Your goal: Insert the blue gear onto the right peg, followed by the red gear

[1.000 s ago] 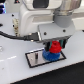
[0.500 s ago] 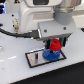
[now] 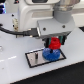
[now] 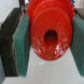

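The red gear (image 3: 53,43) hangs between my gripper's (image 3: 54,44) fingers, just above the blue gear (image 3: 50,54). The blue gear lies flat on the grey black-bordered plate (image 3: 34,58), toward the plate's end on the exterior view's right. In the wrist view the red gear (image 4: 50,34) fills the middle, its centre hole showing, with a green pad (image 4: 22,45) pressed against its rim. My gripper (image 4: 49,40) is shut on it. A thin dark pin (image 3: 37,56) stands on the plate at the exterior view's left; the right peg is hidden under the gears.
The plate rests on a white table (image 3: 20,72). A black cable (image 3: 12,31) runs across the table behind the arm at the exterior view's left. The arm's white body (image 3: 45,12) looms over the plate.
The red gear has risen with my gripper, farther from the blue gear on the plate. The blue gear has not moved.
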